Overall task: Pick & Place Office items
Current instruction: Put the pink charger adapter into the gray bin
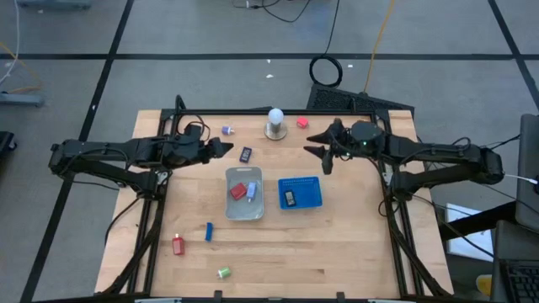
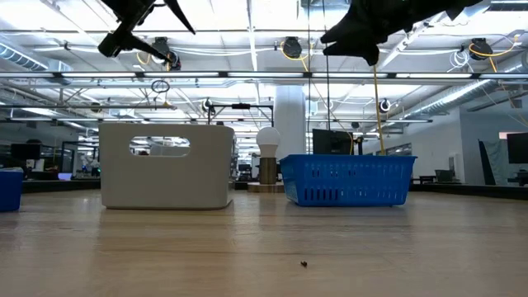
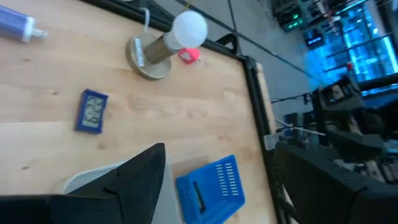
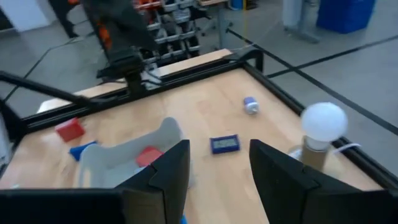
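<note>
My left gripper (image 1: 226, 148) (image 3: 230, 186) is open and empty, held high above the table left of centre. My right gripper (image 1: 318, 145) (image 4: 219, 174) is open and empty, high over the far right. Small office items lie on the wood. They are a dark blue one (image 1: 246, 154) (image 3: 93, 112) (image 4: 224, 144), a purple one (image 1: 227, 130) (image 4: 250, 104), a red one (image 1: 301, 123) (image 3: 189, 56), a blue one (image 1: 209, 231), a red one (image 1: 178, 245) and a green one (image 1: 223, 272). The grey tray (image 1: 244, 209) holds a red and a blue item. The blue basket (image 1: 312, 192) holds a black one (image 1: 289, 198).
A white ball on a round base (image 1: 275, 124) (image 4: 323, 121) stands at the far middle of the table, between the two grippers. In the low view the tray (image 2: 165, 165) and the basket (image 2: 346, 180) stand side by side. Black frame rails (image 1: 253, 111) run along the table's edges.
</note>
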`<state>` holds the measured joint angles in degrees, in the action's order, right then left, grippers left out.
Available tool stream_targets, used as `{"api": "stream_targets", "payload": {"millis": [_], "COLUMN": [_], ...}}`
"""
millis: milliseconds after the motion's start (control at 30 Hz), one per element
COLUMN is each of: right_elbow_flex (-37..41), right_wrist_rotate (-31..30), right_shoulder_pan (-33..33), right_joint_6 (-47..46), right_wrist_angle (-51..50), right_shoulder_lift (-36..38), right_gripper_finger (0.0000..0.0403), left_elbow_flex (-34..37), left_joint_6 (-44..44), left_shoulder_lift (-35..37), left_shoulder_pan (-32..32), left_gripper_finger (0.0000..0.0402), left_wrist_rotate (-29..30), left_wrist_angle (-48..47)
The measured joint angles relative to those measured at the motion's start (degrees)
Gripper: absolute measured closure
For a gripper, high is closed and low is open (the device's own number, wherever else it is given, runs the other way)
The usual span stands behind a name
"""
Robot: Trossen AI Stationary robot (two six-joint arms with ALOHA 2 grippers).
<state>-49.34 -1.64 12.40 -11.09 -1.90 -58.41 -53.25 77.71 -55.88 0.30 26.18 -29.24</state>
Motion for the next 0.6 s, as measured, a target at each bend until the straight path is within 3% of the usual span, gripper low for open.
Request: {"api": "stream_targets", "payload": {"millis": [267, 500, 600], "right_elbow_flex": [0.0, 0.0, 0.0], "right_wrist_rotate": [-6.0, -6.7, -9.8], "right_shoulder_pan": [4.6, 8.7, 9.9], "right_joint_6": [4.1, 7.0, 9.1], "right_wrist_angle": [-0.7, -0.9, -1.6], "right_shoulder_lift": [-2.4, -8.5, -11.2], "right_gripper_finger": [0.0192, 0.0130, 0.0110], "left_elbow_flex": [0.0, 0.0, 0.0], "left_joint_6": [0.0, -0.1, -1.8], "left_shoulder_lift": [0.0, 0.0, 0.0], "left_shoulder_pan": [0.0, 0.0, 0.0], "left_gripper_finger": [0.0096, 0.0096, 0.0096], "left_wrist_rotate": [0.0, 0.0, 0.0], "left_wrist_angle": [2.3, 2.2, 2.1]}}
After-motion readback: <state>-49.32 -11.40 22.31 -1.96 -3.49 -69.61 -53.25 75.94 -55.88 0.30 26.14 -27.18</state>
